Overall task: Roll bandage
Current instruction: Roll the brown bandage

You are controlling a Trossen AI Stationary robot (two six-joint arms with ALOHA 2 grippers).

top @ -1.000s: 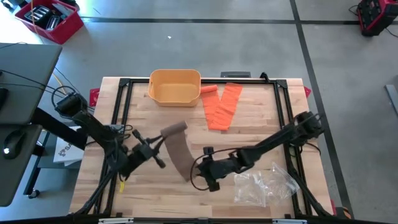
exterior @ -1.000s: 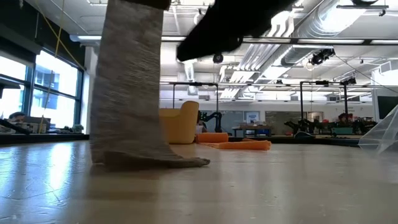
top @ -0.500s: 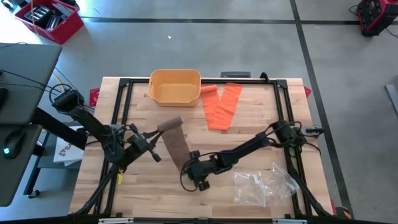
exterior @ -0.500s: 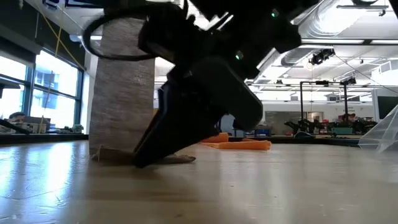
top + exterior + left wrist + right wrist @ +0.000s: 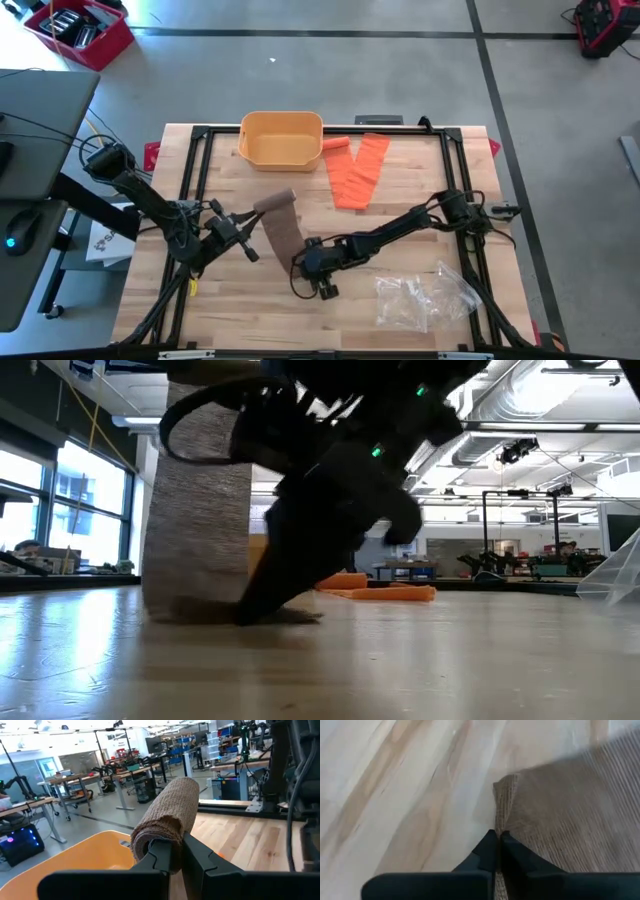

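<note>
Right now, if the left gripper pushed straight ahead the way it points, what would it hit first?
It's unclear what it would hit first; the orange bin sits lower and to the left of the way the left gripper points.

We see a brown bandage [image 5: 197, 500] hanging as a wide upright strip, its lower end lying on the wooden table [image 5: 400, 660]. Just beside the bandage, the right gripper [image 5: 255, 612] slants down so its tip meets that lower end. Well behind the bandage lie orange strips [image 5: 385, 592].
</note>
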